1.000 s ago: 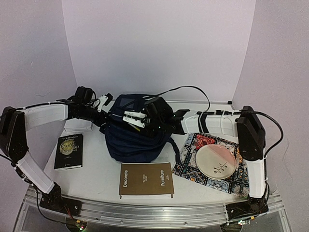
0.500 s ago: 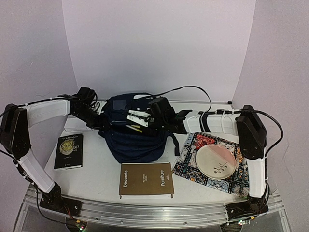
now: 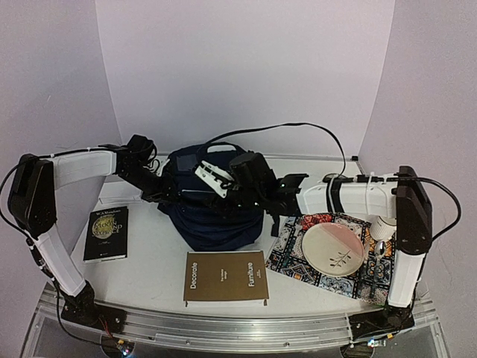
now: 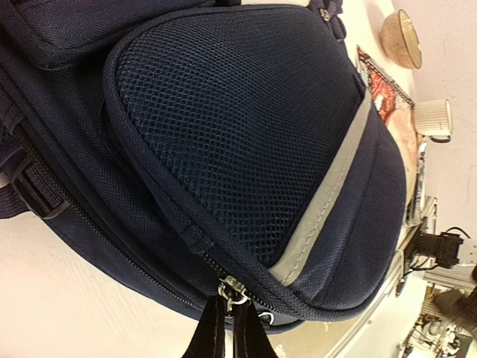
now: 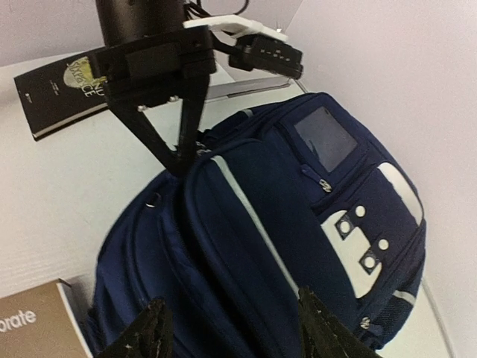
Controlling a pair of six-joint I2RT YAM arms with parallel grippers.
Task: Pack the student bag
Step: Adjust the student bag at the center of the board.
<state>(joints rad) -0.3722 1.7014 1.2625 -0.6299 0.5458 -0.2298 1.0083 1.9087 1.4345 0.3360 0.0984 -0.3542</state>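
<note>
Left gripper (image 4: 228, 317): my fingers pinched shut on a zipper pull (image 4: 232, 290), left side of student bag (image 3: 218, 216). Right gripper (image 5: 232, 300): my fingers spread wide over the bag.

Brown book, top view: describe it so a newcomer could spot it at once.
Start at the big navy backpack in the centre. Directly in front of it, toward the arm bases, lies a flat brown book. Unlike the black book at left, it has white lettering reading Decorate and Furniture.
</note>
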